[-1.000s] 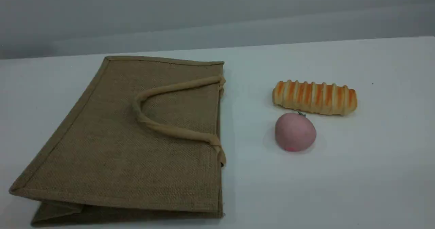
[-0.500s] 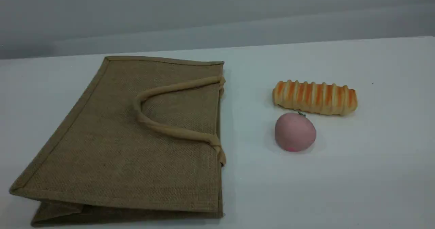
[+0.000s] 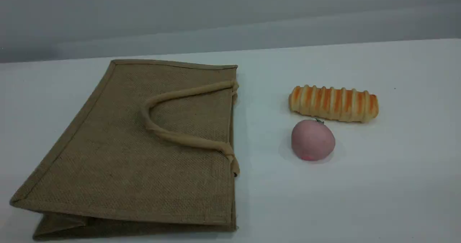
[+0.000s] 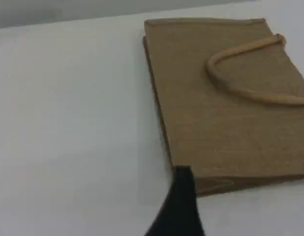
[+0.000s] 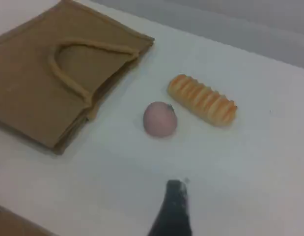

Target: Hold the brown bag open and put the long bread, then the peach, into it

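The brown bag [image 3: 119, 156] lies flat on its side on the left of the white table, its mouth edge facing right and pressed flat. One beige loop handle [image 3: 144, 115] rests on its upper face. To its right lies the long bread [image 3: 333, 103], with the peach [image 3: 312, 140] just in front of it. Neither arm shows in the scene view. The left gripper's dark fingertip [image 4: 183, 189] hovers above the table near a corner of the bag [image 4: 225, 113]. The right gripper's fingertip [image 5: 175, 201] hangs over bare table, short of the peach [image 5: 160, 118] and bread [image 5: 203, 100]. Neither holds anything.
The white table [image 3: 378, 185] ends at a far edge below a grey wall [image 3: 230, 16]. A tan surface [image 5: 7, 226] shows at the bottom left corner of the right wrist view.
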Controlling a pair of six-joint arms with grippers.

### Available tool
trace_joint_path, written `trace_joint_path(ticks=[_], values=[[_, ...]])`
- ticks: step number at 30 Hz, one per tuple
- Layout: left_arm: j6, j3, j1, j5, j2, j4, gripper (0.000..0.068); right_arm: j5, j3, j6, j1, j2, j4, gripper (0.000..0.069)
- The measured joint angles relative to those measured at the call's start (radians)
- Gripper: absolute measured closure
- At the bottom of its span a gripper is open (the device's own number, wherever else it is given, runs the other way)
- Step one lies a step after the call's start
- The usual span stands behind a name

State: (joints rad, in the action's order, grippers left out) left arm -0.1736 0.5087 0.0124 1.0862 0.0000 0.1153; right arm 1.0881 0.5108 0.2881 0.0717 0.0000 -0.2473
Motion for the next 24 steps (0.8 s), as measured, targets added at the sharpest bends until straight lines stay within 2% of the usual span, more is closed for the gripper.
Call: trace_joint_path(ticks=[5, 9, 15, 24], values=[[0.043, 0.021, 0.000, -0.038, 0.028, -0.036, 0.0096, -0.040, 0.018, -0.076, 0.000, 0.000, 0.006, 0.0122], [0.065, 0.071, 0.000, -0.104, 0.109, -0.082, 0.0096, -0.064, 0.082, -0.117, 0.000, 0.069, 0.029, 0.0122], [0.109, 0.194, 0.000, -0.183, 0.317, -0.089, 0.0096, -0.087, 0.250, -0.161, 0.000, 0.271, 0.074, 0.0122], [0.113, 0.421, 0.000, -0.182, 0.721, -0.090, 0.0096, -0.132, 0.509, -0.178, 0.000, 0.609, 0.076, 0.0122]])
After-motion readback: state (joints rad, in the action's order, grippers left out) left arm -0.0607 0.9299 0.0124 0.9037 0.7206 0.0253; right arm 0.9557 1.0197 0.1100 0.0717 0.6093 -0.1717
